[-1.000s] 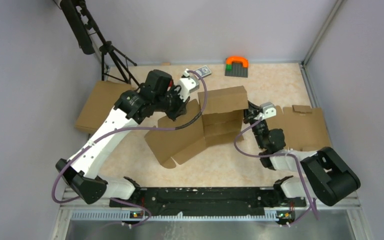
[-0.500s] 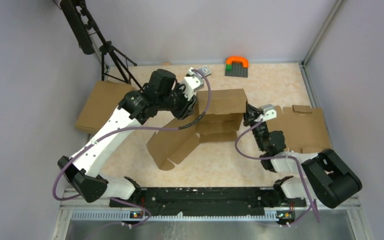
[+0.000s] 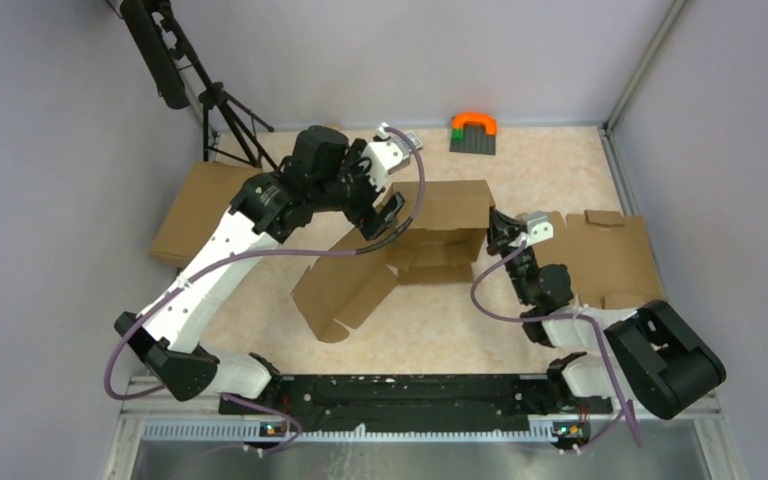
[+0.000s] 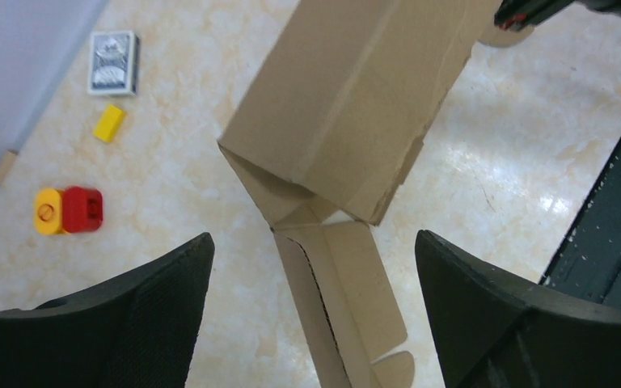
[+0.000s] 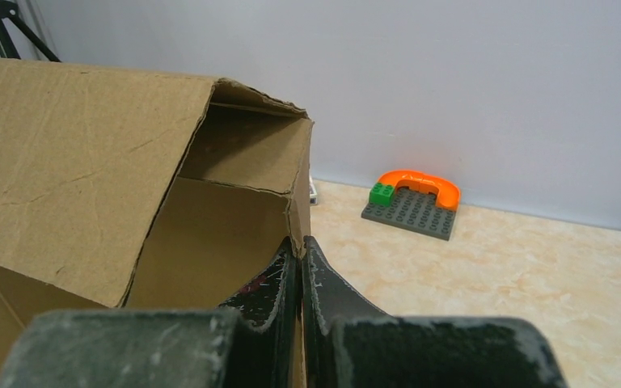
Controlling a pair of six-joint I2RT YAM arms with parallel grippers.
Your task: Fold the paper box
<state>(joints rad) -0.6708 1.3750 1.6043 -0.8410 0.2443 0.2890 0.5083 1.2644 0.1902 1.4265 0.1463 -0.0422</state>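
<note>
**Top external view.** The paper box (image 3: 430,235) sits mid-frame on the desk (image 3: 560,170), half erected. It is plain brown corrugated board, with its rear panel raised and a long flap with a rounded tab sprawling toward the lower left. The left tool (image 3: 392,212) hovers over the box's left end with its jaws wide apart, holding nothing. The right tool (image 3: 495,235) meets the box's right wall. A closed cardboard box (image 3: 200,210) lies at far left and a notched cardboard sheet (image 3: 610,255) at far right.

**Left wrist view.** The two fingers of the left tool (image 4: 311,242) fill the lower corners. Between and beyond them the paper box (image 4: 356,105) shows a folded corner, a creased panel running to the upper right and a tabbed flap trailing to the bottom edge. No contact is visible.

**Right wrist view.** The right tool (image 5: 301,259), fingers together, pinches the thin upright edge of a wall of the paper box (image 5: 73,178), whose open interior lies at left.

**Handling (judged).** The board is probably light, stiff across its panels and hinged along its scores. It is likely to slide on the smooth desk unless pinned, and its edges would crush under a hard pinch. The best hold appears to be a panel's free edge close to a crease.
</note>
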